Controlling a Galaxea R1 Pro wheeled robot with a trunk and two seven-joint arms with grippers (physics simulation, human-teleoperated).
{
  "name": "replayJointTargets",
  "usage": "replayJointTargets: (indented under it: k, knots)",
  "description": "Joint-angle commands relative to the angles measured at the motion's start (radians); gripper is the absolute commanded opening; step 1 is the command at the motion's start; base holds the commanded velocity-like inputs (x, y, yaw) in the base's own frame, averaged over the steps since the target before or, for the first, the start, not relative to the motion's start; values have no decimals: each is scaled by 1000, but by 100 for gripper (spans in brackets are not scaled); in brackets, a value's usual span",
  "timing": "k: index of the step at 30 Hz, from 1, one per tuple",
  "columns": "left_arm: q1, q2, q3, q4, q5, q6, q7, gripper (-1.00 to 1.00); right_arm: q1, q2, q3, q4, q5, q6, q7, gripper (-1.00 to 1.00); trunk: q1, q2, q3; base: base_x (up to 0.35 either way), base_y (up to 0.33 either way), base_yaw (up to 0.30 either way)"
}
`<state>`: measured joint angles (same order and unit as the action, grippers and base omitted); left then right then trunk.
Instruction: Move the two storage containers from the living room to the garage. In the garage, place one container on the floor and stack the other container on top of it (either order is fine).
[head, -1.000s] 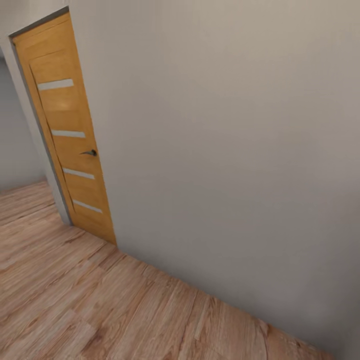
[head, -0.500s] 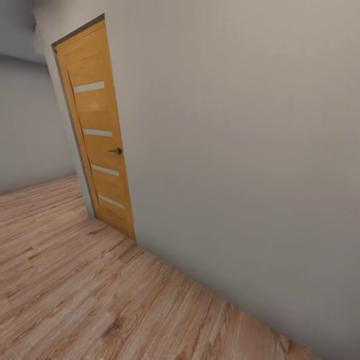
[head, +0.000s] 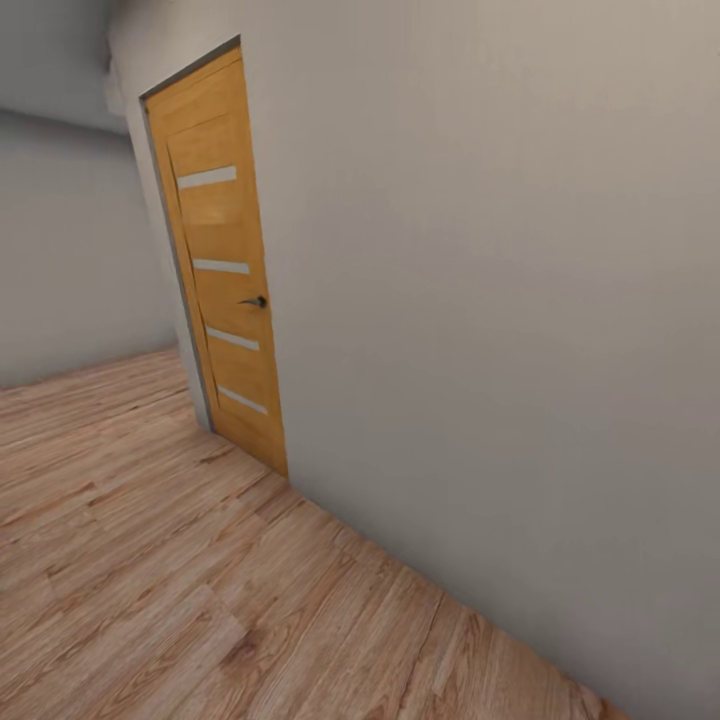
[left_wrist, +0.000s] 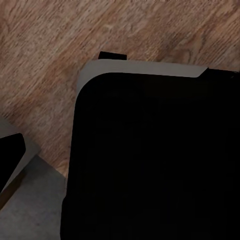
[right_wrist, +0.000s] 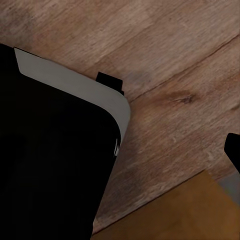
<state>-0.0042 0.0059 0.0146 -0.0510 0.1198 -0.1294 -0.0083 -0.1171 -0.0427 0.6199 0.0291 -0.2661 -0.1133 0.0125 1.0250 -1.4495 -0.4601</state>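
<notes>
The two storage containers are out of view, and so is the garage. I am on a light wood-plank floor (head: 150, 580) beside a long cream wall (head: 500, 300). In the left wrist view a black, grey-edged part of my own body (left_wrist: 150, 160) hangs over the planks. The right wrist view has the same black body (right_wrist: 50, 165) above the planks. A small dark tip (right_wrist: 234, 150) sits at that view's edge; whether it is a finger I cannot tell.
A shut orange wooden door (head: 225, 270) with pale horizontal strips and a dark lever handle (head: 256, 301) stands in the wall at the left. Beyond it the floor runs on toward a grey far wall (head: 70, 260). The wall closes off the right side.
The whole head picture has shifted: the door now sits further right and more of the far corridor shows at the left. The camera has moved, not the door.
</notes>
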Motion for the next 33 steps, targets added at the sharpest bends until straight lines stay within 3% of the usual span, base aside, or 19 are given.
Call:
replayJointTargets:
  k: [1, 9, 17, 24, 33]
  knots:
    - [0, 0, 1, 0, 8, -3, -1, 100, -1, 1, 8, 3, -10, -6, 1, 100, 0, -1, 0, 0, 0, 4]
    - [0, -1, 1, 1, 9, -1, -1, 100, -1, 1, 8, 3, -10, -5, 1, 100, 0, -1, 3, 37, 0, 1]
    - [0, 0, -1, 1, 9, 0, -1, 100, -1, 2, 8, 3, -10, -5, 1, 100, 0, -1, 4, 286, 0, 2]
    - [0, -1, 0, 0, 9, -1, -1, 100, -1, 1, 8, 3, -10, -6, 1, 100, 0, -1, 4, 279, 0, 214]
    - [0, 0, 1, 0, 9, -1, -1, 100, -1, 0, 9, 3, -9, -11, 1, 100, 0, -1, 4, 28, 0, 105]
